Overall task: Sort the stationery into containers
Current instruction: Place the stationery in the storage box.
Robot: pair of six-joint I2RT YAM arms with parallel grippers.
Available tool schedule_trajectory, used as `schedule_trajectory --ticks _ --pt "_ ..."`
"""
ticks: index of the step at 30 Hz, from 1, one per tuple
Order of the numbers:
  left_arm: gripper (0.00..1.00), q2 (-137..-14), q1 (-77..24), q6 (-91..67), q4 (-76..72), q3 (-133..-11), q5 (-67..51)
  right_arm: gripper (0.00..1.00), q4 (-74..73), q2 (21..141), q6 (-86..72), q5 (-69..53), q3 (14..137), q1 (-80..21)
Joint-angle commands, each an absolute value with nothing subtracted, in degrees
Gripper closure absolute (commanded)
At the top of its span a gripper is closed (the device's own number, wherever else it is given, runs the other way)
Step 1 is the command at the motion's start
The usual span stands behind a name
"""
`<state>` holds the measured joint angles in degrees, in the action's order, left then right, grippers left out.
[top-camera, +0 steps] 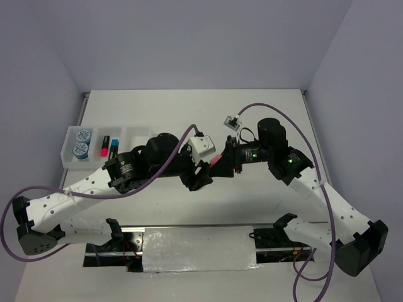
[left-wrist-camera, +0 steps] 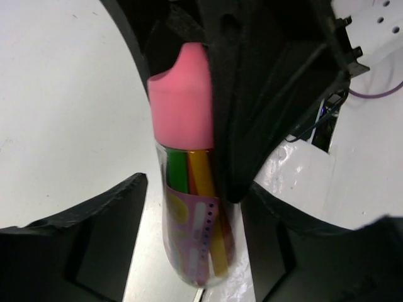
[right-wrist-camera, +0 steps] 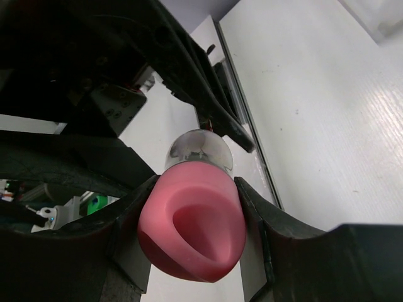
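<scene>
Though far from table [top-camera: 157, 110] edges, tube [left-wrist-camera: 189, 207] tight in right fingers [right-wrist-camera: 253, 220], left fingers [left-wrist-camera: 94, 233] apart around it.

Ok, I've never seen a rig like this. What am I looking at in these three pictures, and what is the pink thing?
Two robot arms are bolted at the near edge of a white table. The wide picture looks down from above and behind them. The other two come from a camera on each wrist, so each shows its own pincer close up.

At the table's left stands a white tray with three compartments. One holds two tape rolls, the middle one holds a pink-tipped marker and a blue-tipped marker, and the third looks empty.

The arms meet mid-table at a pink-capped tube. The right pincer clamps the pink cap. The left pincer flanks the tube's body with a gap on one side, so it looks open.
</scene>
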<state>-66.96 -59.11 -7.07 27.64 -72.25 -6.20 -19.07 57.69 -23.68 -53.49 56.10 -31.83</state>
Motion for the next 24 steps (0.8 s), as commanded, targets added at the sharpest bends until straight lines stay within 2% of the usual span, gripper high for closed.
schedule_trajectory --ticks 1,6,8,9,12,14,15,16,18,24 --pt "0.26 -66.71 -58.80 -7.47 24.08 -71.55 -6.15 0.84 -13.35 54.49 -26.29 -57.75 56.77 -32.17" --pt "0.33 -66.62 -58.89 -7.56 24.08 -70.05 -6.15 0.82 -13.54 53.79 -26.80 -57.39 58.18 -32.08" --pt "0.49 -66.36 -58.89 -7.47 24.17 -69.96 -6.42 0.82 -13.18 53.44 -27.51 -57.04 58.36 -32.08" --pt "0.67 -66.27 -58.89 -7.47 24.34 -70.05 -6.24 0.81 -13.71 53.44 -27.25 -56.69 58.53 -31.99" --pt "0.98 -65.83 -58.89 -7.56 24.43 -70.66 -4.75 0.78 -14.15 53.79 -27.07 -56.43 58.27 -32.08" --pt "1.00 -65.39 -58.89 -7.91 24.08 -70.66 -3.35 0.60 -14.15 53.53 -26.72 -56.16 57.66 -31.99" --pt "1.00 -65.04 -58.89 -8.00 24.26 -70.75 -1.69 0.40 -13.98 53.26 -26.98 -55.55 57.40 -31.99" --pt "1.00 -64.87 -58.89 -8.00 24.26 -70.58 -0.97 0.31 -13.80 52.57 -27.07 -54.15 57.13 -31.91" --pt "1.00 -64.16 -58.89 -8.09 24.34 -70.14 -0.35 0.00 -13.54 51.86 -27.77 -53.00 56.78 -31.64" --pt "1.00 -61.53 -58.89 -9.05 22.33 -67.50 2.10 0.00 -11.17 51.50 -29.62 -53.08 55.82 -31.11"
